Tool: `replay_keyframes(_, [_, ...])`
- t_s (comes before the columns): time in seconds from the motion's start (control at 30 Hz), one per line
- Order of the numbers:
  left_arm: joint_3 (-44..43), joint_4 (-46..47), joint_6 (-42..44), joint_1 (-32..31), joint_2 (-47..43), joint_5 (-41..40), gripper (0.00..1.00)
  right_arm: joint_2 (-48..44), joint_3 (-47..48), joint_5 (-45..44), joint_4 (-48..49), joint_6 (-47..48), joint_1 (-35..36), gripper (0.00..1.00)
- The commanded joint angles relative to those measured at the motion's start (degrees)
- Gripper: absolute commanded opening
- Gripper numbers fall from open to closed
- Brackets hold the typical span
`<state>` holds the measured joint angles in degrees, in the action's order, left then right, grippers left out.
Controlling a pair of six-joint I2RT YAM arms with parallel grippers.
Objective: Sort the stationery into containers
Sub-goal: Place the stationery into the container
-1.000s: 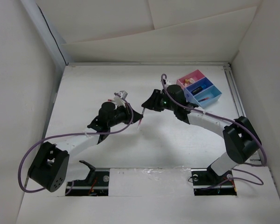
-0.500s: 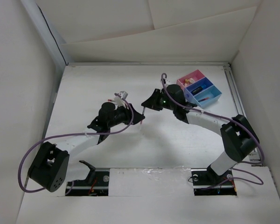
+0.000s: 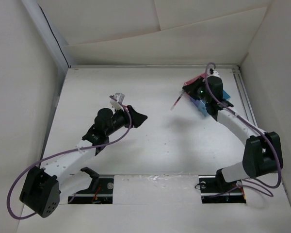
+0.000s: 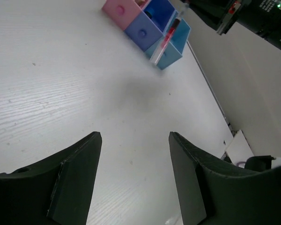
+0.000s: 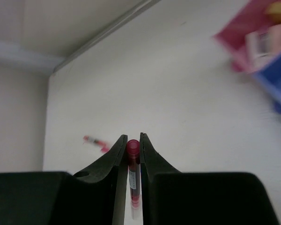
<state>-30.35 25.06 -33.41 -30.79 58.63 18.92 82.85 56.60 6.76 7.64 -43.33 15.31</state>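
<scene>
**Inspector:** State of the right gripper (image 5: 133, 140)?

**Recorder:** Jaws narrow, clamped on a red pen (image 5: 132, 157) by one end. The pen runs across the fingers and sticks out to the side of them.

**Inspector:** Position against the containers (image 4: 143, 33)?

**Recorder:** The gripper sits above the row. The pen projects from it past the pink end, out over the table (image 3: 111, 82). From the left wrist view the pen crosses the dark blue and light blue trays, but I cannot tell which compartment lies under it.

**Inspector:** What does the drop turn on?

**Recorder:** In my judgement, the long axis. The pen points away from the containers, so it likely needs drawing back and lining up along a compartment. The right arm is nearer. The left gripper (image 4: 135, 136) stands well left of the containers, jaws wide, nothing between them.

**Inspector:** Change from a second ago?

**Recorder:** Then both grippers met at the pen, well left of the containers. Now the right arm has carried it across, and the left has let go and pulled back. A small red-pink piece (image 5: 96, 140) lies on the table, well apart from the containers.
</scene>
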Motion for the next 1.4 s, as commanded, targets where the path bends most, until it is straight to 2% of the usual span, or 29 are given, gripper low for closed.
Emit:
replay_keyframes(0.0, [-0.68, -3.34, 0.37, -0.24, -2.46, -6.32, 0.56, -2.34, 3.51, -15.75, -6.90, 0.97, -4.93, 0.00])
replay_keyframes(0.13, [0.03, -8.09, -0.25, -0.24, -1.86, -13.88, 0.56, -0.42, 6.67, -27.83, -11.50, -2.28, -13.00, 0.00])
replay_keyframes(0.23, [0.55, -9.58, -2.01, -0.24, -1.24, -17.94, 0.55, 3.45, 11.42, -31.62, -18.15, -5.96, -16.62, 0.00])
replay_keyframes(0.37, [1.78, -10.12, -2.54, -0.24, -0.62, -18.73, 0.54, 4.60, 12.92, -35.75, -19.77, -7.21, -20.84, 0.00])
replay_keyframes(0.5, [1.78, -10.73, -2.54, -0.24, -0.62, -20.32, 0.54, 6.97, 12.92, -37.26, -19.77, -7.82, -22.78, 0.00])
replay_keyframes(0.77, [1.17, -14.95, -4.38, -0.24, -3.26, -29.01, 0.54, 12.42, 14.25, -37.79, -21.62, -8.96, -22.78, 0.00])
replay_keyframes(1.1, [0.64, -18.29, -7.89, 2.31, -2.03, -33.94, 0.54, 13.48, 13.72, -34.44, -20.91, -7.82, -19.53, 0.29])
replay_keyframes(1.13, [0.64, -18.29, -7.90, 2.31, -2.03, -33.95, 0.54, 13.48, 13.71, -34.45, -20.91, -7.82, -19.01, 0.41])
replay_keyframes(1.23, [0.12, -19.43, -7.90, 2.31, -0.98, -35.44, 0.56, 12.17, 13.19, -33.93, -20.91, -7.82, -19.00, 0.61])
replay_keyframes(1.27, [-0.41, -19.43, -7.90, 2.31, -0.98, -36.14, 0.56, 11.29, 13.19, -33.92, -20.91, -7.82, -19.00, 0.72])
replay_keyframes(1.37, [-0.41, -19.43, -8.43, 2.31, 0.34, -37.45, 0.56, 7.79, 12.05, -32.79, -20.30, -8.35, -19.00, 0.87])
